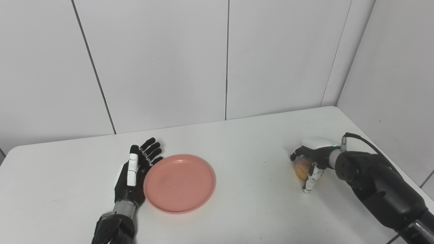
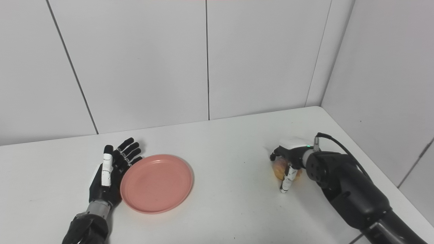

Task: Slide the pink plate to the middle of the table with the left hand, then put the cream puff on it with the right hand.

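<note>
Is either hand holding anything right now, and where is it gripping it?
The right hand is open around the sides of the cream puff, not yet gripping it. The left hand holds nothing, open against the pink plate's left rim.

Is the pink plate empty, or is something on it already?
Empty. The pink plate shows only its bare surface; the cream puff is apart, under the right hand.

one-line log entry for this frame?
left hand: open, flat against pink plate left rim | right hand: open around cream puff, at table right | plate: empty
</note>
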You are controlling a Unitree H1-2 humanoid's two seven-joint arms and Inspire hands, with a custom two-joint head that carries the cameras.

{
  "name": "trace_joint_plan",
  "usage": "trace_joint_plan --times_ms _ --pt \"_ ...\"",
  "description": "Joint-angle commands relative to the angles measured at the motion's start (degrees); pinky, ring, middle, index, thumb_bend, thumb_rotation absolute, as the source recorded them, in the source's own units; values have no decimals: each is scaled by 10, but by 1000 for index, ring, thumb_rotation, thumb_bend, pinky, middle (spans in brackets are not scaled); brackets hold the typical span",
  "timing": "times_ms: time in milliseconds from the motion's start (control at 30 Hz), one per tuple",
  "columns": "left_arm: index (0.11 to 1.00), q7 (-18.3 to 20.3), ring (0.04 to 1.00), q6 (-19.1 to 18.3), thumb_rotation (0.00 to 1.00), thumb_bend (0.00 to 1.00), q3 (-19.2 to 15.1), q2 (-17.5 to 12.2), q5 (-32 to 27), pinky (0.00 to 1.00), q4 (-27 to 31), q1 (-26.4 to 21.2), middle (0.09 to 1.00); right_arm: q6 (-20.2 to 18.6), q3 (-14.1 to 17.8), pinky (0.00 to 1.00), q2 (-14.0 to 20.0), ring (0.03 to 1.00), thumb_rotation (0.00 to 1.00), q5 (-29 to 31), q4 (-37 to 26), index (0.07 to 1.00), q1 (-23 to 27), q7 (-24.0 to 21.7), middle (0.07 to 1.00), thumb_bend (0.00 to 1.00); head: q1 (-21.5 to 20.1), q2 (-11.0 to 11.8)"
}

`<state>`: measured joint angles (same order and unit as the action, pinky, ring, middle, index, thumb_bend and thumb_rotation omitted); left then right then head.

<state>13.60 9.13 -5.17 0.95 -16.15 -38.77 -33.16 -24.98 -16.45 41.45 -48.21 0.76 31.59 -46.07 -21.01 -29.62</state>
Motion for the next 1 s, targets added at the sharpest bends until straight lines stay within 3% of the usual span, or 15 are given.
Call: trace_joint_plan --times_ms 0,67,100,133,167,200,300,400,433,533,700,867,967 --pt "775 7 861 -27 865 960 2 12 -4 843 -27 47 825 -15 -5 569 22 755 89 -10 -10 739 19 -40 815 963 -2 -4" --pt "771 8 860 -27 862 960 1 12 -5 846 -29 46 824 -19 -4 549 20 730 70 -35 -12 733 20 -60 795 953 0 -3" --pt "772 8 858 -27 862 963 2 11 -4 843 -29 45 821 -19 -5 407 18 553 35 -59 -14 724 20 -69 641 766 -2 -3" --pt "769 8 854 -27 861 967 2 11 -4 836 -29 45 817 -19 -5 303 17 419 14 -75 -16 707 20 -74 544 649 -2 -3" --pt "768 7 853 -27 861 968 3 11 -4 834 -28 45 815 -19 -9 267 15 374 7 -97 -17 702 18 -70 511 609 -3 -3" --pt "766 8 852 -27 863 962 4 11 -4 832 -28 45 817 -19 -10 251 13 369 1 -113 -17 600 15 -64 457 557 -3 -3" --pt "769 8 854 -28 868 957 5 11 -3 835 -26 45 820 -19 -7 265 6 388 0 -139 -16 536 10 -60 430 532 -1 -4" --pt "765 6 840 -31 860 969 5 11 -3 823 -25 45 813 -18 -2 348 1 492 0 -148 -18 474 9 -68 516 525 -1 -6" --pt "765 7 837 -30 859 973 5 11 -2 820 -25 45 808 -18 -2 360 0 516 0 -150 -19 477 9 -70 503 527 -2 -6" --pt "770 11 838 -29 858 972 4 10 -5 828 -25 44 804 -18 -2 304 -3 434 0 -151 -18 479 11 -75 528 517 -2 -6" --pt "774 14 839 -28 870 957 4 10 -5 846 -25 44 805 -18 -1 272 -14 414 0 -160 -9 478 24 -91 548 512 2 -6" --pt "766 7 822 -32 858 971 4 13 -4 819 -16 48 795 -17 9 371 -25 449 0 -157 -30 458 27 -72 532 518 10 -8" --pt "764 6 821 -34 855 974 3 15 -4 813 -15 49 796 -15 12 342 -28 439 0 -163 -47 466 25 -65 531 518 14 -7"
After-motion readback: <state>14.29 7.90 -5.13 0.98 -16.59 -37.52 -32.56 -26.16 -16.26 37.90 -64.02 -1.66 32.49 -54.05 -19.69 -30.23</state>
